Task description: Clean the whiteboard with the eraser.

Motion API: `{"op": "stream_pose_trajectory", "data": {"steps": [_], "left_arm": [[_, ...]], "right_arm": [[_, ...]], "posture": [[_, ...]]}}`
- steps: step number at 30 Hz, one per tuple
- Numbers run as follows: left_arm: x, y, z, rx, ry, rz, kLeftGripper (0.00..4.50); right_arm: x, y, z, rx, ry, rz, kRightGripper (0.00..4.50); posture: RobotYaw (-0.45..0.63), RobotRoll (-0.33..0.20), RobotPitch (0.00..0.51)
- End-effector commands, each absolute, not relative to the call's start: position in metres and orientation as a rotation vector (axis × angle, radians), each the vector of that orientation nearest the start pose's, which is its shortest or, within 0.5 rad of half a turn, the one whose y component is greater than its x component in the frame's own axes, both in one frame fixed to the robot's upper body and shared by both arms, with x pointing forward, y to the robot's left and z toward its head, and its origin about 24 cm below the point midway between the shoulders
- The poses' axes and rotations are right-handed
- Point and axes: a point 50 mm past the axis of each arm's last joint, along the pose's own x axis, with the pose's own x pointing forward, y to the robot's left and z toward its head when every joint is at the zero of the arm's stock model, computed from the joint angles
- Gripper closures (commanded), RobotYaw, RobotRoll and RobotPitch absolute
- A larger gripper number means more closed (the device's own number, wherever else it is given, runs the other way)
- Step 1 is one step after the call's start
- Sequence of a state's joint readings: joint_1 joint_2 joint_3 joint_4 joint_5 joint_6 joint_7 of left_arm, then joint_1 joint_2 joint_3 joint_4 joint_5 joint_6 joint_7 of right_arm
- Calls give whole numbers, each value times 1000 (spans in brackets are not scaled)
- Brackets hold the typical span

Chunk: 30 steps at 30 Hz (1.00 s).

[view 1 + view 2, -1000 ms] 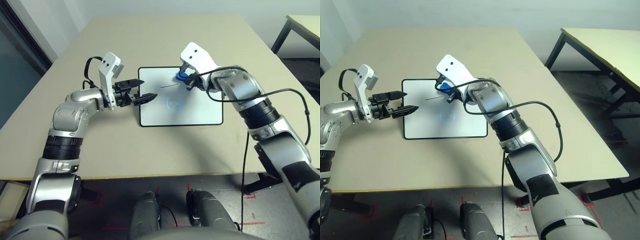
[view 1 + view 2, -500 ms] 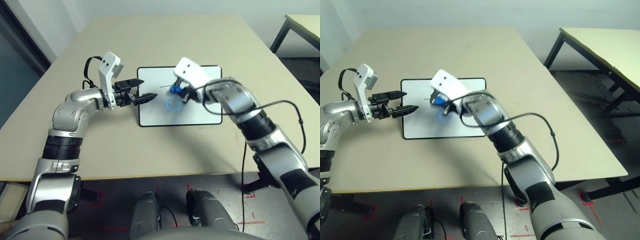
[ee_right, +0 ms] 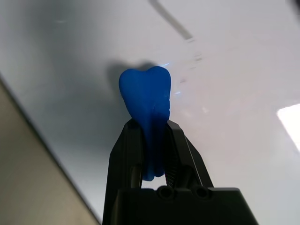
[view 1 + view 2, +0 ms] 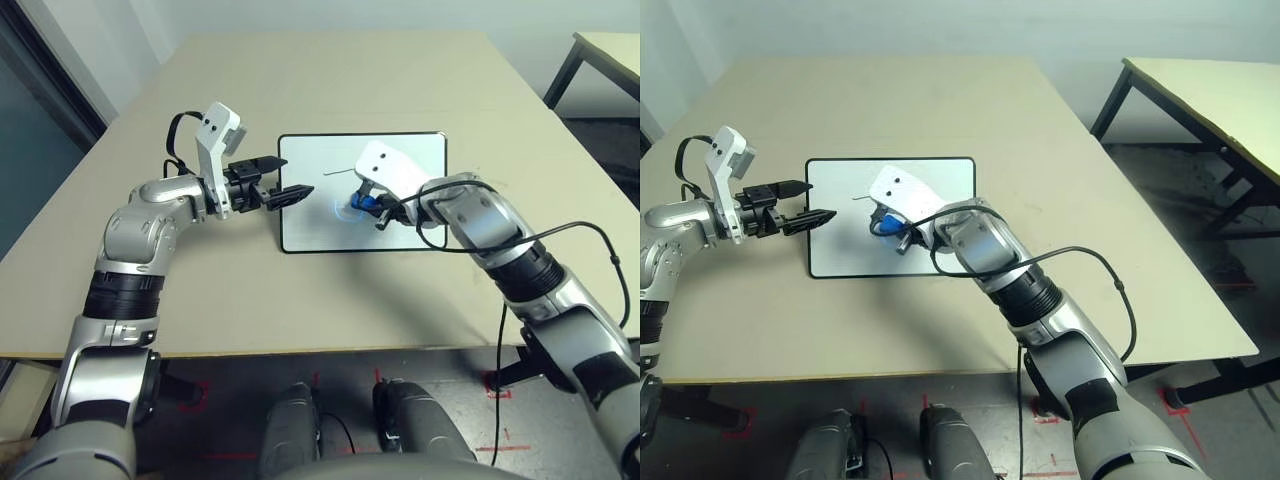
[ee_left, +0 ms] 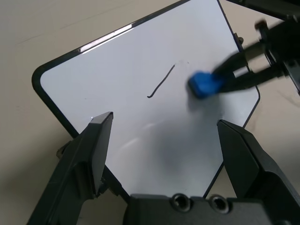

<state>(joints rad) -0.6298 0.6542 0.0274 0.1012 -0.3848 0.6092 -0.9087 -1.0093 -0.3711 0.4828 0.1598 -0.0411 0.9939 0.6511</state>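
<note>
The whiteboard (image 4: 400, 160) lies flat in the middle of the table, with a short dark pen stroke (image 5: 161, 82) on its surface. My right gripper (image 4: 366, 206) is shut on the blue eraser (image 4: 361, 202), whose tip presses on the board near its middle, just beside the stroke. In the right wrist view the eraser (image 3: 147, 101) is squeezed between the two black fingers. My left gripper (image 4: 280, 193) hovers open at the board's left edge, its fingers (image 5: 89, 154) spread wide with nothing between them.
The beige table (image 4: 330, 80) has free room around the board on all sides. A black cable (image 4: 560, 235) loops off my right forearm. A second table (image 4: 1210, 100) stands off to the right, across a gap of floor.
My right gripper has carried the eraser from the board's far edge toward me, down to the board's middle. The left arm has stayed in place.
</note>
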Motion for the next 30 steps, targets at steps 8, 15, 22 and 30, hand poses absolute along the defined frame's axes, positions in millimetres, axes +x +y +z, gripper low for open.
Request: {"op": "stream_pose_trajectory", "data": {"steps": [8, 15, 22, 30], "left_arm": [[322, 208, 188, 190, 158, -848, 0], [321, 208, 187, 188, 159, -847, 0], [320, 210, 186, 189, 166, -842, 0], [318, 214, 186, 179, 167, -827, 0]], "right_arm": [[347, -81, 170, -788, 497, 730, 3932], [348, -81, 175, -790, 465, 721, 3932], [376, -65, 209, -783, 314, 663, 3932], [338, -61, 169, -868, 457, 841, 3932]], "posture": [[-55, 0, 83], [-57, 0, 89], [-53, 0, 93], [-45, 0, 100]]}}
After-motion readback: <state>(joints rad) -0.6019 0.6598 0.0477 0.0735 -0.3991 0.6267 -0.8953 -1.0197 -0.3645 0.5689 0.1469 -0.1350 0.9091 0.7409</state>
